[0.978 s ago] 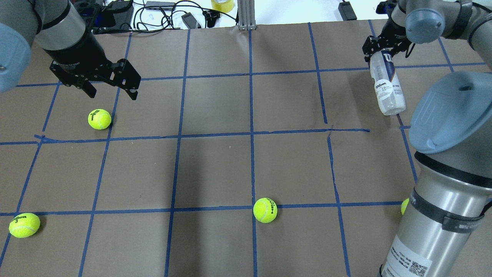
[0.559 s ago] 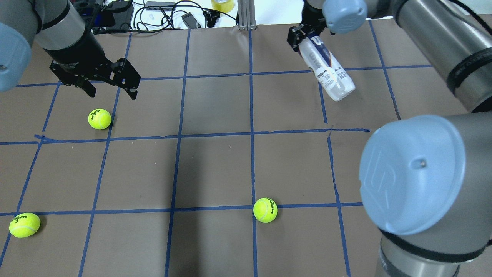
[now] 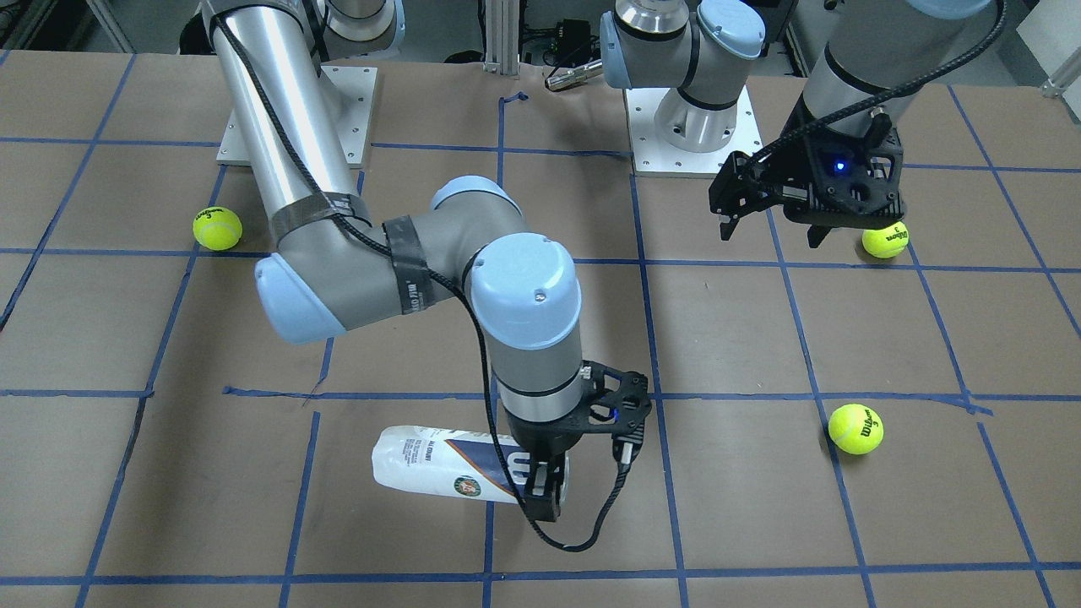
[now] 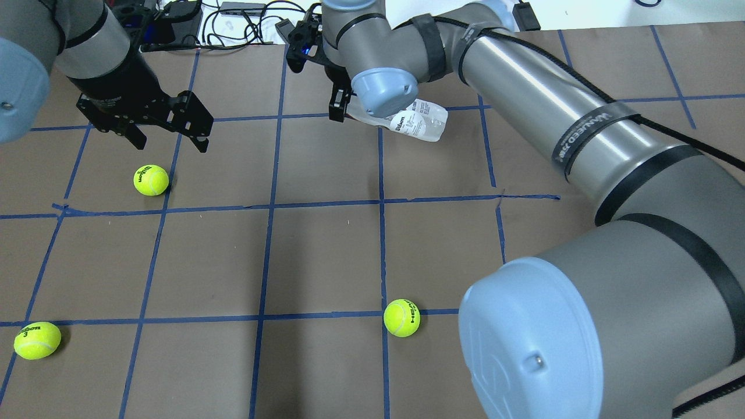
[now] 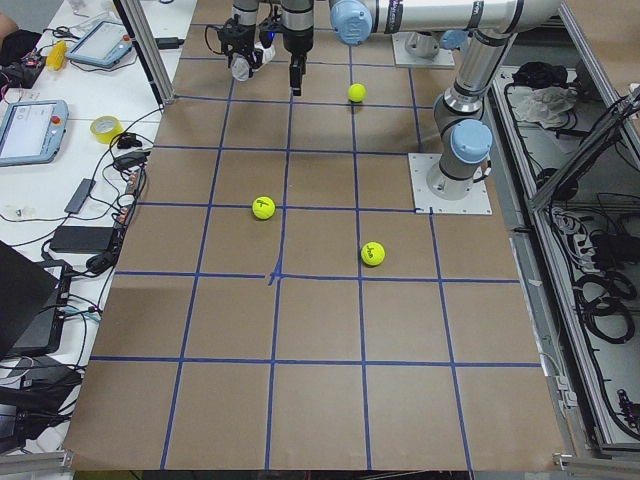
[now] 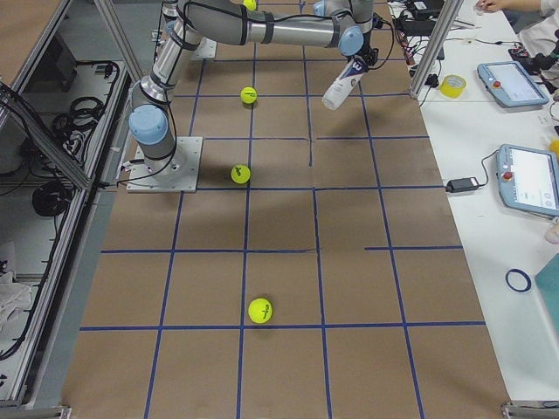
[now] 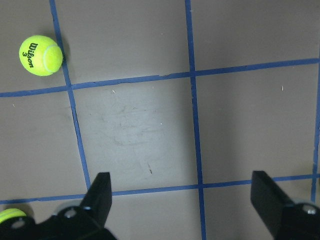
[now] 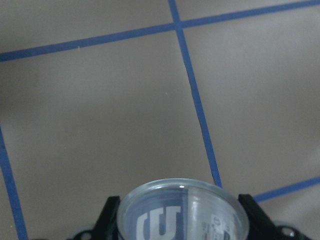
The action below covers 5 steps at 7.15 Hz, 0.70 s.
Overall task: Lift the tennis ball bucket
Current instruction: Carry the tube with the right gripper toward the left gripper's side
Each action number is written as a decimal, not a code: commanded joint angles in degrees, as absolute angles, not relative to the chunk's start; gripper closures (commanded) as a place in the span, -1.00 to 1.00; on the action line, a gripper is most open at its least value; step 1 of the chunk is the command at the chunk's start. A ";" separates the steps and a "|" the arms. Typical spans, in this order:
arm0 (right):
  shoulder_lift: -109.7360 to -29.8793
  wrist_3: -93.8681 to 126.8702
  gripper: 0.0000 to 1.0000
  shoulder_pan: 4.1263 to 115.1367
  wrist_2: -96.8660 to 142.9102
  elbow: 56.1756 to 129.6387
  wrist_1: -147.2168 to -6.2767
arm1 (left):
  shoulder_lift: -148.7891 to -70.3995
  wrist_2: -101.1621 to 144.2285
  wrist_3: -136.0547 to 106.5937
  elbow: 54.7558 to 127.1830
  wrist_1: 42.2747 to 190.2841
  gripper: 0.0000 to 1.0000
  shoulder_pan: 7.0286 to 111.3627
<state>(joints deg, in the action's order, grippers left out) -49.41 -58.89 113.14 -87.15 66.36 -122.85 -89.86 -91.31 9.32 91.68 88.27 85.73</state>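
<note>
The tennis ball bucket (image 3: pixel 448 467) is a clear can with a white and navy Wilson label. My right gripper (image 3: pixel 547 491) is shut on one end of it and holds it nearly level above the table. In the overhead view the can (image 4: pixel 420 120) sticks out to the right from under my right wrist, at the far middle of the table. The right wrist view shows the can's round end (image 8: pixel 182 212) between the fingers (image 8: pixel 108 216). It also shows tilted in the exterior right view (image 6: pixel 343 85). My left gripper (image 4: pixel 171 142) is open and empty above the far left.
Tennis balls lie on the brown paper: one (image 4: pixel 151 180) just below my left gripper, one (image 4: pixel 36 340) at the near left, one (image 4: pixel 401 318) at the near middle, and one (image 3: pixel 217 229) by my right arm's base. Cables and devices (image 4: pixel 233 23) lie beyond the far edge.
My right arm has swung left across the table with the can, from the far right to the far middle. The can has turned closer to level. My left arm has not moved.
</note>
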 commanded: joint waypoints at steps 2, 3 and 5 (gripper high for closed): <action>-48.43 -63.64 0.14 115.84 -86.84 70.31 -127.16 | -89.82 -91.40 9.32 91.85 88.24 -1.00 85.69; -48.34 -63.02 0.14 117.32 -86.92 70.31 -127.79 | -89.82 -91.41 9.32 91.76 88.24 -1.00 85.69; -46.60 -55.10 -0.32 118.82 -87.19 70.75 -128.23 | -89.82 -91.32 9.32 91.85 88.24 -1.00 85.69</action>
<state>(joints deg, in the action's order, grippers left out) -47.78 -60.95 117.91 -87.02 70.41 -127.77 -89.83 -91.34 9.28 91.81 88.24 85.70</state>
